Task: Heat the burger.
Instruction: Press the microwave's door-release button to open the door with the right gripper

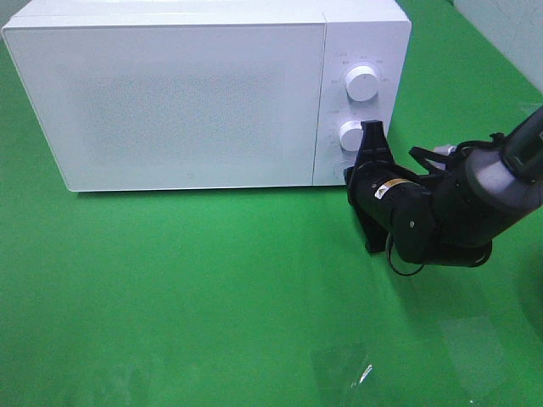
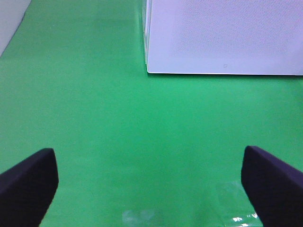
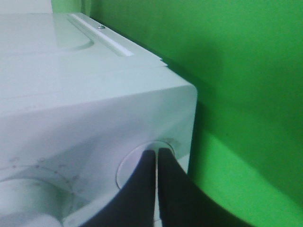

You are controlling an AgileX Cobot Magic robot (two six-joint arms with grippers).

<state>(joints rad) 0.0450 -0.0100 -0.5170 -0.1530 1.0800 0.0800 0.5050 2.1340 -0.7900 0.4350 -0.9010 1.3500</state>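
Microwave [image 1: 170, 93]: stands on the green table [image 1: 212, 288], door shut.
Right claw [image 3: 155, 153]: you have it shut tight, holding nothing, tips touching the round button [image 3: 129, 166] at the lower corner of the control panel, below the two knobs [image 1: 362, 82].
Left claw [image 2: 149, 158]: spread wide, empty, over bare table.
Burger: out of your sight in every view; cannot tell where it sits.
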